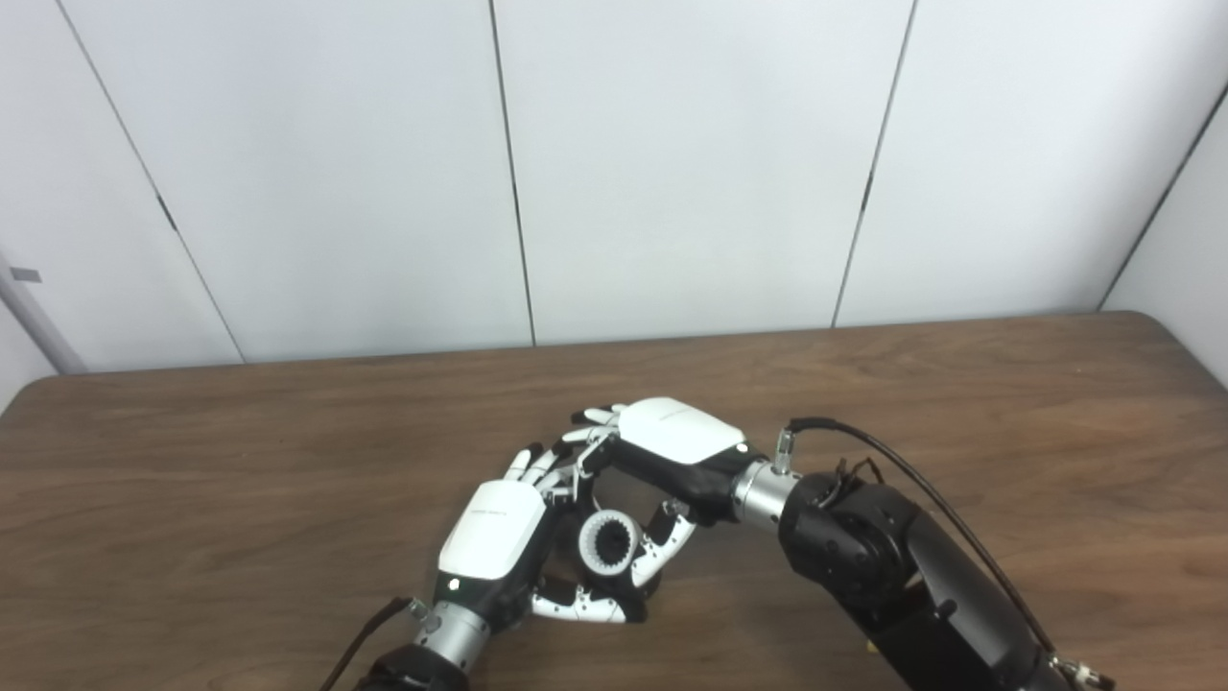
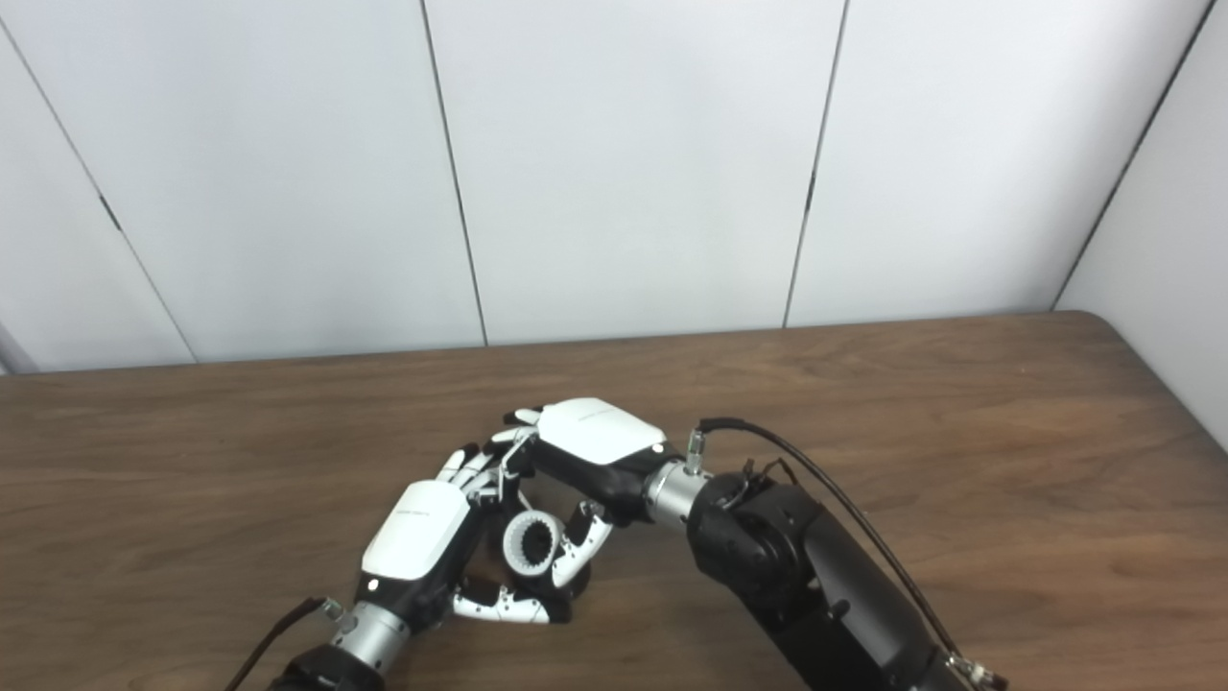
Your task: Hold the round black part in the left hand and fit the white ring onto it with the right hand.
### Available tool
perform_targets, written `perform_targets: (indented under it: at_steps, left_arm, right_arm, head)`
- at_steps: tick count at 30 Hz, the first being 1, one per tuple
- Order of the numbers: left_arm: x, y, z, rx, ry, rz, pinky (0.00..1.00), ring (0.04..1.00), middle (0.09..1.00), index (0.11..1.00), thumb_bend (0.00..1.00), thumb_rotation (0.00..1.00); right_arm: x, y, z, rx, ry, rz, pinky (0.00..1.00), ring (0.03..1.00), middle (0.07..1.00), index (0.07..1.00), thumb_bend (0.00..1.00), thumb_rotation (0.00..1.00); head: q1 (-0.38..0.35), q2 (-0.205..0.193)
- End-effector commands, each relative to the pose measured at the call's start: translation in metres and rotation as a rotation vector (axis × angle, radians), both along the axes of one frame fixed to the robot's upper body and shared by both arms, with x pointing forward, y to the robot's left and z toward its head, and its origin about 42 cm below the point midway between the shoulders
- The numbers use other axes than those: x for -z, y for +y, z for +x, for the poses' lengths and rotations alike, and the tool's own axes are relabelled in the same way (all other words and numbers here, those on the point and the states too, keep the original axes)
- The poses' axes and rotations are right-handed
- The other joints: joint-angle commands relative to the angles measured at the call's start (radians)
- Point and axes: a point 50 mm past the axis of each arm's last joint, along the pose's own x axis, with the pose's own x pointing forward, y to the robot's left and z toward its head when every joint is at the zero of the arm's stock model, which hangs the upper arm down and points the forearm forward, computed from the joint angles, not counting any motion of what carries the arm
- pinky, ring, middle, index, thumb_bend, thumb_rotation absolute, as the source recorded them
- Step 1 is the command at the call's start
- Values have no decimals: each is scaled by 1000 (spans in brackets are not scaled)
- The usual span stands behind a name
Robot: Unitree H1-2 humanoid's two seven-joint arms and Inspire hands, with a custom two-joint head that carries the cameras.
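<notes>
Low over the brown wooden table (image 1: 288, 461), the white-backed left hand (image 1: 494, 533) curls around the round black part (image 1: 568, 539) while the right hand (image 1: 672, 441) pinches the toothed white plastic ring (image 1: 607, 543) against it — both views match, neither showing whether it is seated.

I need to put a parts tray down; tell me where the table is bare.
The table is bare right of the right arm, along the back edge by the wall, and across its left part. It is crowded only at front centre, where the left robot hand and right robot hand close around the white ring.
</notes>
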Motion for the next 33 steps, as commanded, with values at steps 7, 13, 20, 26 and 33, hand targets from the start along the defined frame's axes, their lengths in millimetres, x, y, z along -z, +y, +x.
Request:
perform_targets:
  at_steps: [7,13,20,26,33]
  left_arm:
    - [31,1,-33,61,136,73,1000,940,833,480,520,46]
    - [34,6,-32,57,139,81,1000,934,830,480,520,46]
    - [37,8,-31,53,143,83,1000,926,821,480,520,46]
    - [38,9,-31,56,143,90,1000,927,821,480,520,46]
    - [37,7,-30,55,140,91,1000,923,820,480,520,46]
  right_arm:
    - [-27,0,13,-20,-106,7,983,972,881,476,520,126]
    - [-35,-5,17,3,-126,27,990,975,883,477,520,127]
    - [-42,-12,17,24,-140,58,994,972,878,476,519,127]
    - [-43,-14,17,30,-138,74,972,968,884,476,519,127]
    - [-42,-16,17,41,-142,71,967,967,881,476,520,128]
  head:
    - [-9,2]
    - [-16,-3]
    - [-18,-11]
    - [-20,-13]
    - [-15,-8]
